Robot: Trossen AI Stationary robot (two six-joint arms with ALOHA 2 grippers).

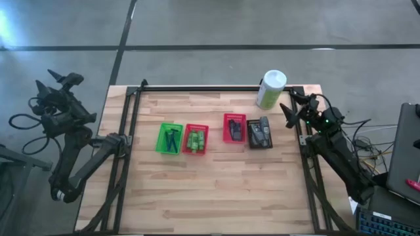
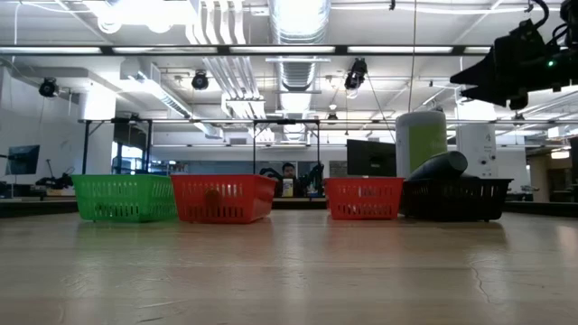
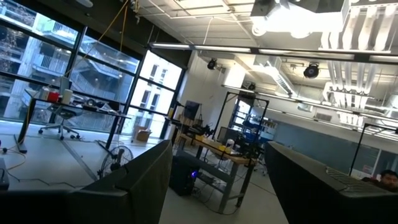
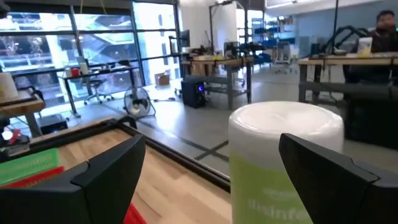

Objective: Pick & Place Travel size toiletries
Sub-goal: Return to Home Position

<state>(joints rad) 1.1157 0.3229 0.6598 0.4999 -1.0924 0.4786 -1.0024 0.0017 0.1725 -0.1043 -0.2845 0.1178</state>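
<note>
The sorting looks finished. No travel-size toiletries lie loose on the wooden table (image 1: 216, 190); all that can be seen sit in the row of four mesh baskets across its middle. The green basket (image 1: 159, 139) holds thin dark sticks (image 1: 172, 139). The red basket (image 1: 186, 140) touching it holds the green bottles (image 1: 195, 141). A second red basket (image 1: 226, 128), a little apart, holds small dark tubes (image 1: 235, 130). The black basket (image 1: 249, 134) against it carries grey rounded containers (image 1: 262, 132), one of which rises above the rim in the low view.

The left gripper (image 3: 219, 146) is off the table's left side with its arm folded, fingers spread and holding nothing, pointing out into the room. The right gripper (image 4: 211, 140) hangs raised at the far right corner, just beside the pale green canister (image 1: 271, 88). Its fingers are likewise spread and empty.

Judging by this, no picking or placing is left. What remains is at most for the right arm to tuck clear of the canister.
</note>
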